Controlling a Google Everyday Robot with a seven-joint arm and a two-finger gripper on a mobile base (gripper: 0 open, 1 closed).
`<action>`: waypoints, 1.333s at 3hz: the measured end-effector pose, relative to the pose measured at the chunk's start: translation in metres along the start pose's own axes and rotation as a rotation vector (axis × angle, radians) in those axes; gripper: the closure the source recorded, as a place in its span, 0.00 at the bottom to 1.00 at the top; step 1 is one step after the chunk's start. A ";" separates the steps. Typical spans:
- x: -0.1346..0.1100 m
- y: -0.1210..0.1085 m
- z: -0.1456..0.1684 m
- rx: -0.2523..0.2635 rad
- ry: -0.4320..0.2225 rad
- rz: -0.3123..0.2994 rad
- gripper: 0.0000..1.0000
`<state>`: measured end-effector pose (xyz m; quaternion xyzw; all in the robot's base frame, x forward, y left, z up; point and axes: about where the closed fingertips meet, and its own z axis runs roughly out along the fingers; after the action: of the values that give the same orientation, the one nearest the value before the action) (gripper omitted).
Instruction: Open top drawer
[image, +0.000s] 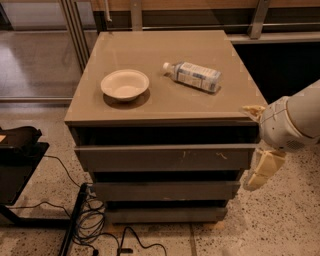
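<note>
The top drawer (160, 158) is the wide grey-taupe front panel just under the cabinet top, with pale scuff marks right of centre. A dark gap shows above it. None of its inside shows. My gripper (252, 146) is at the cabinet's right front corner, beside the right end of the drawer front. One cream finger (253, 110) lies by the tabletop corner. The other finger (262, 171) hangs below, beside the drawer's lower right end. The fingers stand well apart and hold nothing.
A white bowl (125, 84) and a plastic bottle lying on its side (193, 76) rest on the cabinet top (165, 107). Two slimmer drawer fronts (165, 191) sit below. Black cables (90, 222) and a black stand (20, 155) lie on the floor at left.
</note>
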<state>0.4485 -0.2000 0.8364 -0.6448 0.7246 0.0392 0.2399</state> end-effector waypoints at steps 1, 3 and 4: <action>0.002 0.006 0.040 -0.060 -0.042 0.000 0.00; 0.020 0.013 0.112 -0.124 -0.091 0.019 0.00; 0.024 0.009 0.136 -0.122 -0.109 0.025 0.00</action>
<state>0.4788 -0.1702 0.7045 -0.6461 0.7147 0.1215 0.2387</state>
